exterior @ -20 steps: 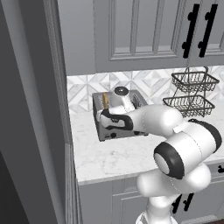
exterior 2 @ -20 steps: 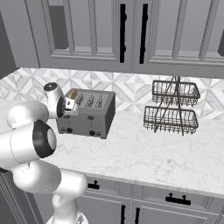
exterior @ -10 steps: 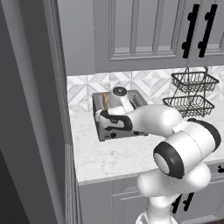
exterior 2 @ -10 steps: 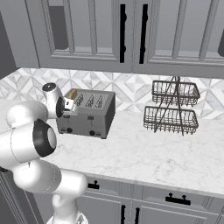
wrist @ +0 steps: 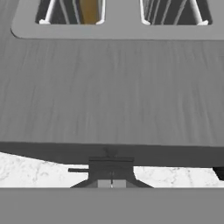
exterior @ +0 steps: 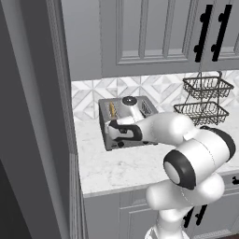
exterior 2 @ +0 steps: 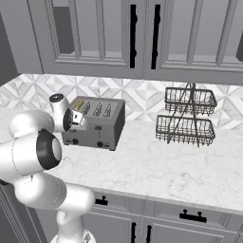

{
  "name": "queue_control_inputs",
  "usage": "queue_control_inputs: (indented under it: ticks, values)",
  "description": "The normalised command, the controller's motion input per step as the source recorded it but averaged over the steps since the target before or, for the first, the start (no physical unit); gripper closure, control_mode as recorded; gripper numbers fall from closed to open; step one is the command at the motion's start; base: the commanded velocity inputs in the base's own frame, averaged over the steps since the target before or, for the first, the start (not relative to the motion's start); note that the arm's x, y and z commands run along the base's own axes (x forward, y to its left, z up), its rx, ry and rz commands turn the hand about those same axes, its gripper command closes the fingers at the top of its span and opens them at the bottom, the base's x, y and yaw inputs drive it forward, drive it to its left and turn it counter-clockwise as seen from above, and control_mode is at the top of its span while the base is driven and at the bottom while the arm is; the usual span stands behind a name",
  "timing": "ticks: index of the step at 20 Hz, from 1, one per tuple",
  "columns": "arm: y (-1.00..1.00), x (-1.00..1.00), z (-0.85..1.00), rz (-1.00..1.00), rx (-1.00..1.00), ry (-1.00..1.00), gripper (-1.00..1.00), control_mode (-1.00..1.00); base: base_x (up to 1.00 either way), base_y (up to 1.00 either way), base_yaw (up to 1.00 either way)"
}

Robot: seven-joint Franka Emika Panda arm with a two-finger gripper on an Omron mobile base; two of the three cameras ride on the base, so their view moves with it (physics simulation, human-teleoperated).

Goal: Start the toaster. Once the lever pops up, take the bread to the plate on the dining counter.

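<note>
The grey toaster (exterior: 128,122) (exterior 2: 98,122) stands on the marble worktop against the tiled wall. A bread (exterior: 112,109) (exterior 2: 79,105) (wrist: 89,10) slice stands in its leftmost slot, only the golden crust edge showing. My gripper (wrist: 111,184) is shut, fingertips together, pressed against the dark slider lever (wrist: 110,166) on the left of the toaster's front face. In the left base view the hand (exterior: 122,132) sits low against that front face. The plate and the dining counter are out of view.
A two-tier black wire basket rack (exterior: 204,100) (exterior 2: 187,116) stands to the right of the toaster. Grey wall cabinets (exterior 2: 142,38) hang above. A tall grey panel (exterior: 46,140) bounds the worktop (exterior 2: 156,166) on the left.
</note>
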Motion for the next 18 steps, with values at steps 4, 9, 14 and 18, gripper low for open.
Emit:
queue_control_inputs:
  ticks: [4, 9, 14, 18]
  values:
    - [-0.17, 0.00, -0.44, -0.07, 0.00, 0.07, 1.00, -1.00, 0.00, 0.00, 0.00]
    - [-0.01, 0.00, -0.63, -0.04, 0.00, 0.06, 1.00, -1.00, 0.00, 0.00, 0.00]
    - [0.00, 0.00, -0.46, -0.02, 0.00, 0.01, 1.00, -1.00, 0.00, 0.00, 0.00]
    - [0.00, -0.35, 0.03, -0.01, 0.01, -0.02, 1.00, -1.00, 0.00, 0.00, 0.00]
